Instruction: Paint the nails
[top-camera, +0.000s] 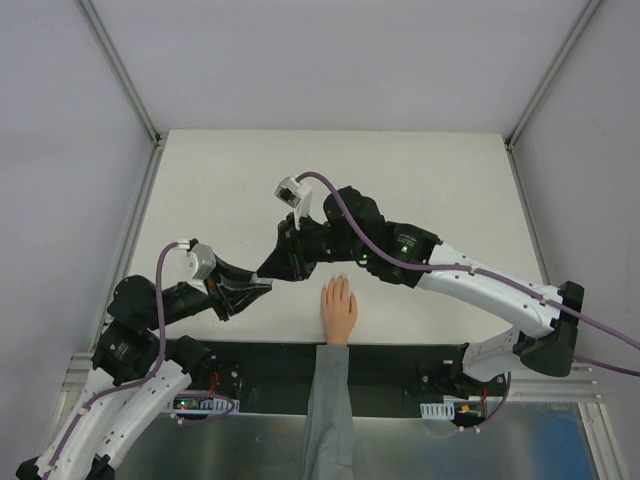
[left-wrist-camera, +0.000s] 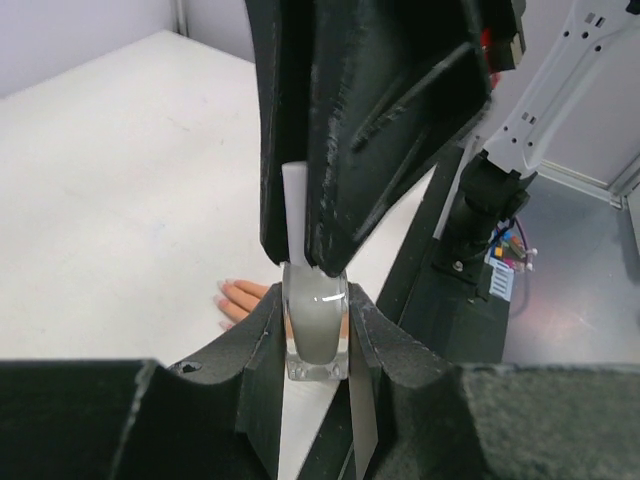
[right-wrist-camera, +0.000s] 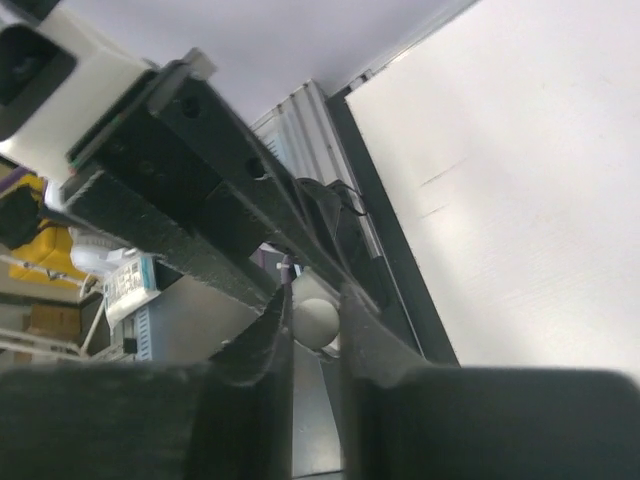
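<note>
A peach-coloured hand (top-camera: 338, 308) with a grey sleeve (top-camera: 328, 410) lies flat on the white table, fingers pointing away. Its tiny pale nails (left-wrist-camera: 224, 290) show in the left wrist view. My left gripper (top-camera: 262, 286) is shut on a clear nail polish bottle (left-wrist-camera: 316, 328) filled with grey polish, just left of the hand. My right gripper (top-camera: 277, 268) meets it from the other side and is shut on the bottle's white cap (left-wrist-camera: 297, 215), whose round end (right-wrist-camera: 318, 322) sits between its fingers.
A black strip (top-camera: 400, 362) with the arm bases runs along the table's near edge, under the sleeve. White walls and metal frame rails (top-camera: 128, 85) enclose the table on three sides. The right arm (top-camera: 480, 285) stretches across behind the hand.
</note>
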